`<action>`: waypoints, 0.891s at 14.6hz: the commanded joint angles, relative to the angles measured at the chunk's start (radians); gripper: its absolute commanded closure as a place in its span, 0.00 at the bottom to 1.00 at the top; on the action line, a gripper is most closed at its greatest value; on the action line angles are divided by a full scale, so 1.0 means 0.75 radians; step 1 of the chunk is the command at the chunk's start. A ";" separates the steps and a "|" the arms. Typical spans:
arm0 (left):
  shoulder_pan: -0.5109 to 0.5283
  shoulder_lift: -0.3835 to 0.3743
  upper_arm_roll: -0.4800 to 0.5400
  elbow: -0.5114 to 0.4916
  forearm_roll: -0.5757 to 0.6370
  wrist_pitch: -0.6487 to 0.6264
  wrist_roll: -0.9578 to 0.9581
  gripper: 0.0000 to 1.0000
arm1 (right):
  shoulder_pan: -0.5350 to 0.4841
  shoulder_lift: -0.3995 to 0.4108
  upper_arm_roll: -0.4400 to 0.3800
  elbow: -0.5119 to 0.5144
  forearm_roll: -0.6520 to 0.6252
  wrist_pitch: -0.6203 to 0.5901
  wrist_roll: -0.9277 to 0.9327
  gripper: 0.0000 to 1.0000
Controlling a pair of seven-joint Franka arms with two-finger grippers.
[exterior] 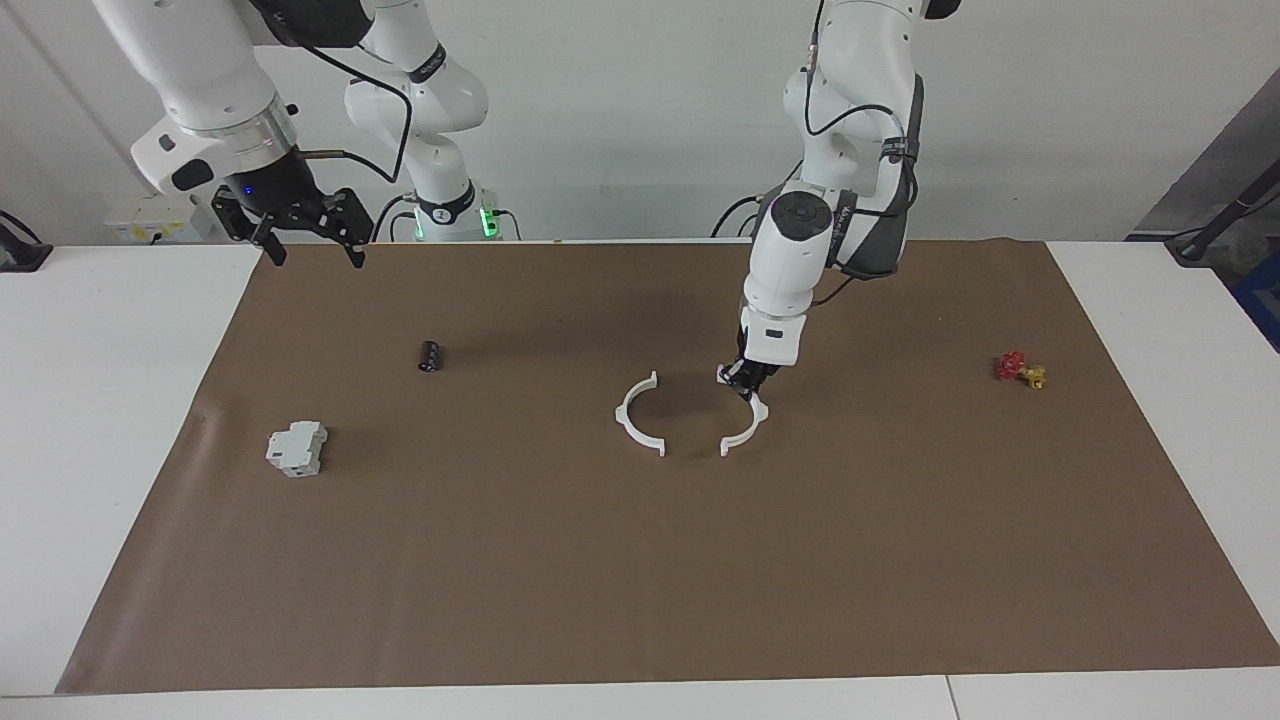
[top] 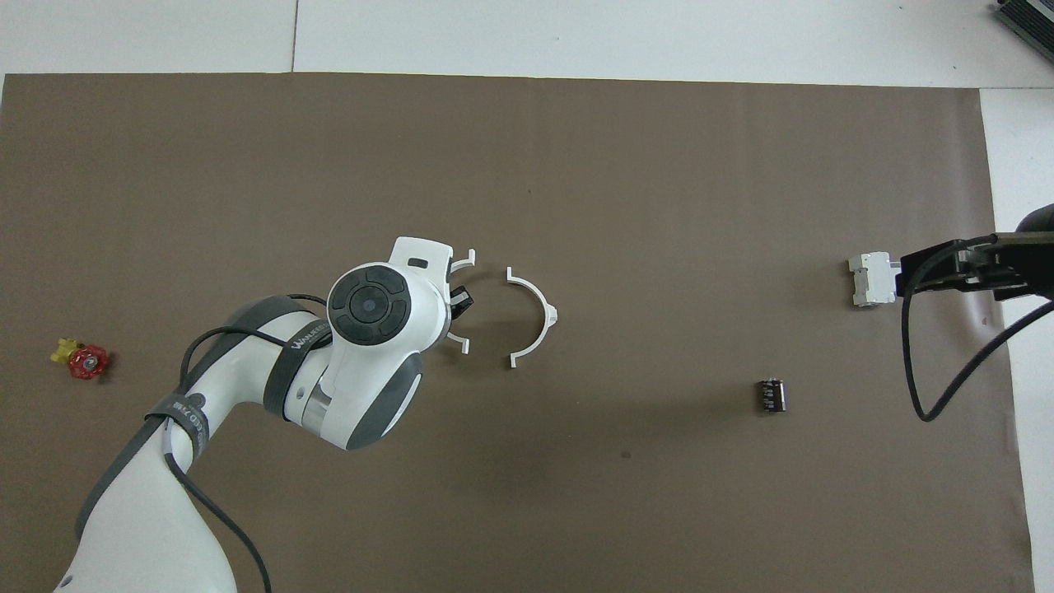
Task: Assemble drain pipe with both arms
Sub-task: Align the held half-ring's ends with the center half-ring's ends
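Joining step. Left pincer (exterior: 744, 378) clamps one half-ring (exterior: 742, 425) at frame centre, tabs just short of the resting half-ring (exterior: 636, 417). Right pincer (exterior: 305, 228) waits wide, upper left (idle). Next: close the gap, align tabs.

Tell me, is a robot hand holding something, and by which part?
Yes. The left gripper pinches one white half-ring near the middle of its arc. The right gripper is open and holds nothing.
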 commanded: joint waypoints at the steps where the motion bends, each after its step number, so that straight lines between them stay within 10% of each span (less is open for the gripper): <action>1: -0.024 0.020 0.023 -0.008 0.032 0.055 -0.055 1.00 | -0.018 -0.017 0.007 -0.011 0.015 0.009 -0.032 0.00; 13: -0.108 0.046 0.025 -0.043 0.030 0.124 -0.092 1.00 | -0.018 -0.017 0.007 -0.011 0.015 0.009 -0.032 0.00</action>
